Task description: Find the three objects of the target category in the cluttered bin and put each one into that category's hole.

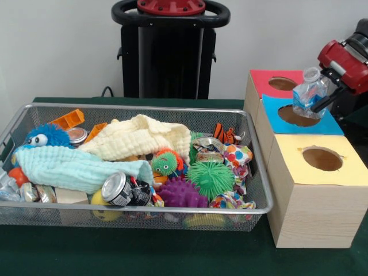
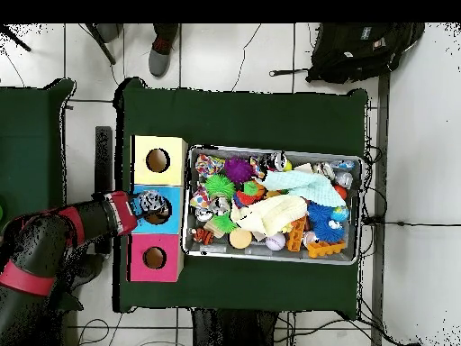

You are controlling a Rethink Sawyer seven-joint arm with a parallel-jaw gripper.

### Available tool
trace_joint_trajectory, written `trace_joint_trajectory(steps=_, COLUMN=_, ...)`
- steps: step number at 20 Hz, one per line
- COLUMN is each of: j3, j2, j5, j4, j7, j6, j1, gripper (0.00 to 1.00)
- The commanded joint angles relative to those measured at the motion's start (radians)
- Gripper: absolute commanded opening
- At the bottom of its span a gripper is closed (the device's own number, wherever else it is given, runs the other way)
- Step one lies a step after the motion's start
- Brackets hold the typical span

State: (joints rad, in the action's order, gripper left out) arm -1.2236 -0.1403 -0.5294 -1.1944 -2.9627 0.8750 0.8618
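Observation:
The silver wire mesh bin [image 1: 259,172] is full of clutter; it also shows in the overhead view [image 2: 355,160]. Three pale wooden boxes stand beside it. The red-topped hole [image 1: 282,84] is farthest from the camera, with the blue-topped hole [image 1: 298,115] beside it. My gripper [image 1: 319,95] is shut on a small transparent bottle [image 1: 305,95] and holds it tilted above the blue top, near the red box's edge. In the overhead view the gripper [image 2: 135,205] holds the bottle [image 2: 151,202] over the blue box, beside the red-topped hole [image 2: 154,258]. Something clear and crumpled [image 1: 7,187] lies at the bin's left end.
The yellow-topped hole [image 1: 322,158] is nearest the camera. The bin holds a cream cloth [image 1: 144,138], a pale blue cloth [image 1: 69,167], a metal can [image 1: 118,188], and green [image 1: 211,178] and purple [image 1: 179,192] spiky balls. A person's shoe [image 2: 160,59] and a black backpack [image 2: 360,50] are on the floor.

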Motion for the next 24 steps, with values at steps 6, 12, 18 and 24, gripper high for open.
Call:
trace_joint_trajectory(steps=6, j3=0.075, j2=-0.039, j5=-0.056, j4=-0.006, j7=-0.346, j6=0.018, j1=0.011, gripper=0.0)
trace_joint_trajectory(steps=12, j3=0.098, j2=-0.02, j5=-0.045, j4=-0.059, j7=-0.328, j6=-0.032, j1=0.02, gripper=0.0)
trace_joint_trajectory(steps=18, j3=0.112, j2=-0.013, j5=-0.042, j4=-0.104, j7=-0.317, j6=-0.071, j1=0.033, gripper=0.0)
trace_joint_trajectory(steps=24, j3=0.123, j2=-0.011, j5=-0.051, j4=-0.13, j7=-0.312, j6=-0.106, j1=0.038, gripper=0.0)
